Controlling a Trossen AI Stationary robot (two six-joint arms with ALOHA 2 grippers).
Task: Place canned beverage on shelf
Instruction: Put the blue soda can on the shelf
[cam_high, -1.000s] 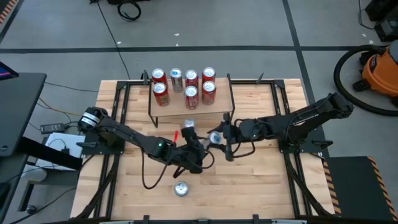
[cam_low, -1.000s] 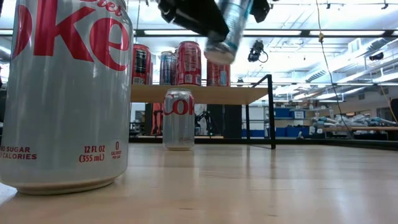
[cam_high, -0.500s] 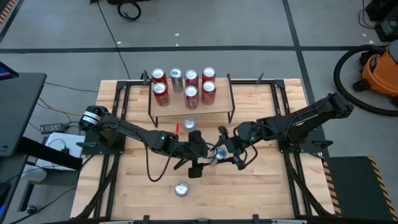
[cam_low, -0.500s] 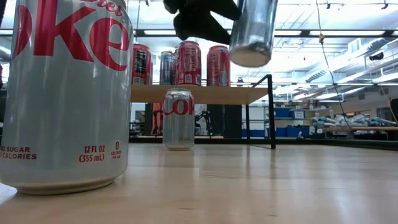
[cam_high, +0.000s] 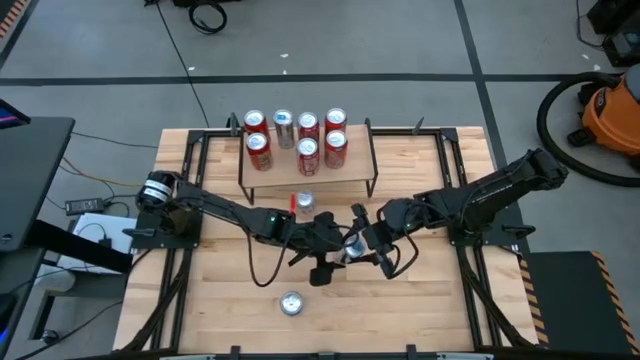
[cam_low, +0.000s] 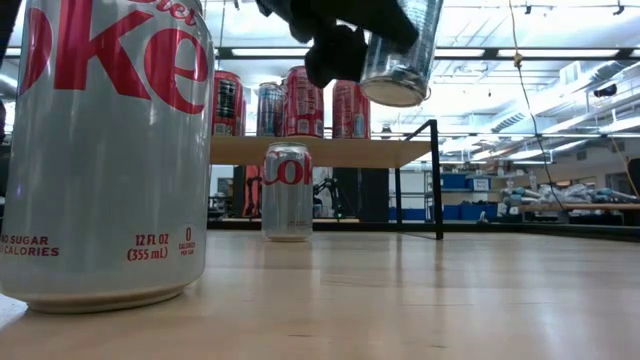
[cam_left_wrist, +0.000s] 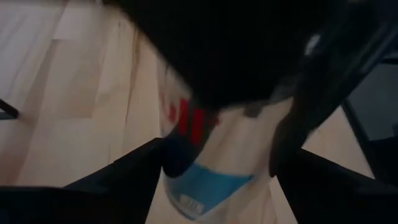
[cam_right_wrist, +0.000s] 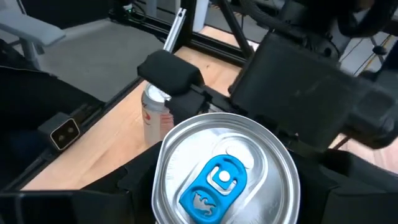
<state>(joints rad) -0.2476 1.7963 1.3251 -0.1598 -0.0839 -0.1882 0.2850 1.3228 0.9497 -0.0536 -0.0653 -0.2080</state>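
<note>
We count 7 cans already on the shelf (cam_high: 306, 176). Mid-counter, both grippers meet at 1 raised silver can (cam_low: 402, 50): the right gripper (cam_high: 362, 243) is clamped on it, while the left gripper (cam_high: 328, 245) sits against it, though whether it grips we cannot tell. 2 more cans wait: 1 before the shelf (cam_high: 305, 203), another nearer the counter's (cam_high: 440, 310) front edge (cam_high: 291, 303).

We see a grey concrete floor (cam_high: 400, 40) crossed by dark seams, an orange shop vacuum (cam_high: 612, 110) beside the bench (cam_high: 420, 310), and ceiling strip lights (cam_low: 560, 52) above distant workstations.
</note>
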